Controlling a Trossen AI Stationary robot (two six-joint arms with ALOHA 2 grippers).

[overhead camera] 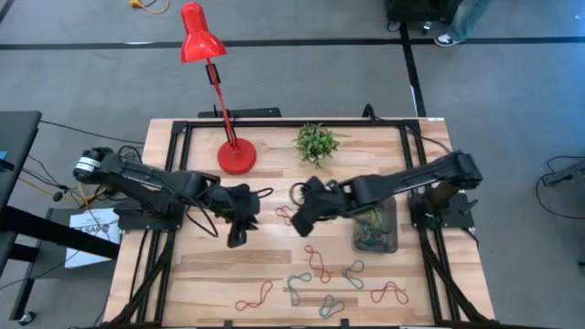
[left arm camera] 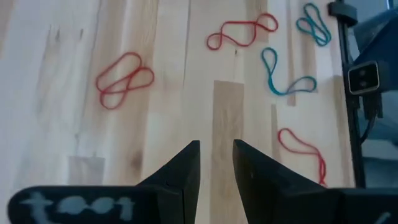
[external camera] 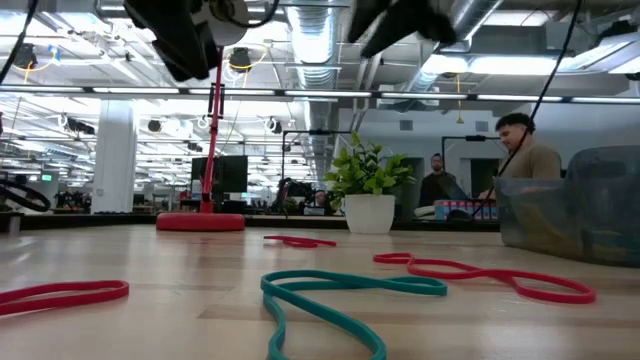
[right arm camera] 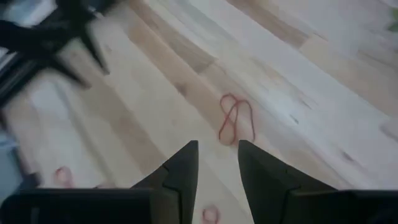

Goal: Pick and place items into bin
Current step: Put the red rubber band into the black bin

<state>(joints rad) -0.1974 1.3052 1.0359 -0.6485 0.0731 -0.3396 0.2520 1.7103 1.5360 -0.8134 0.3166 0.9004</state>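
Several thin twisted bands lie loose on the wooden table: red ones [overhead camera: 315, 261] [overhead camera: 254, 296] [overhead camera: 389, 292], a teal one [overhead camera: 353, 271] and grey ones [overhead camera: 298, 285]. More bands lie inside the dark see-through bin [overhead camera: 376, 229] on the table's right part. My left gripper [overhead camera: 238, 230] hangs above the table's middle left, open by a narrow gap [left arm camera: 216, 155], with nothing between its fingers. My right gripper [overhead camera: 302, 219] hangs left of the bin, also narrowly open [right arm camera: 217, 155], above a red band [right arm camera: 235, 118]. In the low view both grippers [external camera: 185, 45] [external camera: 400, 20] are well above the tabletop.
A red desk lamp stands on its round base [overhead camera: 237, 157] at the far side, next to a small green plant in a white pot [overhead camera: 316, 143]. Black frame rails [overhead camera: 155, 265] run along the table's left and right sides. People sit beyond the table [external camera: 520, 150].
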